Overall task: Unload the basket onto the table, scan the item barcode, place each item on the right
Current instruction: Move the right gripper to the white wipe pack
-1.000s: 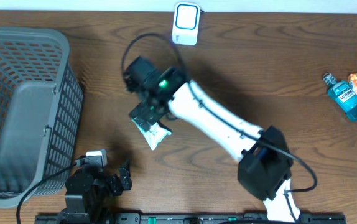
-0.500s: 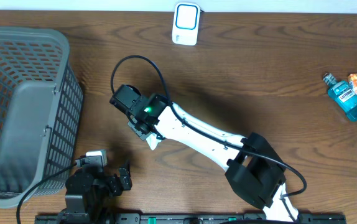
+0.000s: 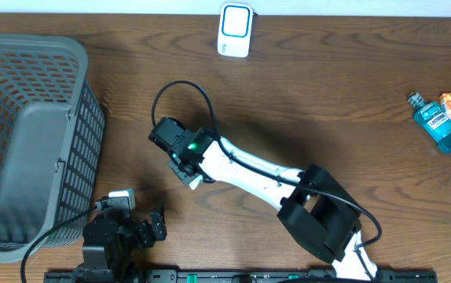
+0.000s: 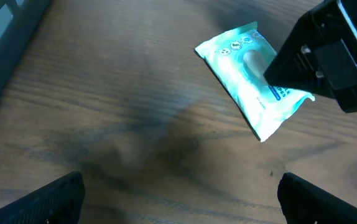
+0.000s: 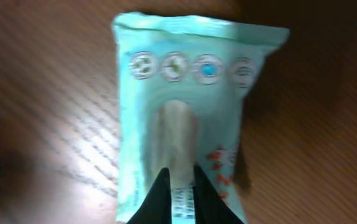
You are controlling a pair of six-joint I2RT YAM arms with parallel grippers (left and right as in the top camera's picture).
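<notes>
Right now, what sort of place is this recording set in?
Probably a mock shop checkout on a brown wooden table: a white blue-framed barcode scanner at the far edge, a grey plastic mesh basket at the left, and small goods such as a blue mouthwash bottle and a teal wipes pack.

The worktop (image 3: 328, 94) is brown wood grain, smooth with a dull sheen. At its left edge the basket (image 3: 29, 47) is matt grey plastic lattice. The wipes packet (image 5: 185, 93) is soft mint-green plastic film, glossy and crinkled at its crimped ends. The right end effector (image 5: 178, 190) is matt black. At the far edge the scanner (image 3: 235, 30) is glossy white plastic. The bottle (image 3: 439, 126) at the right edge is translucent blue plastic.
</notes>
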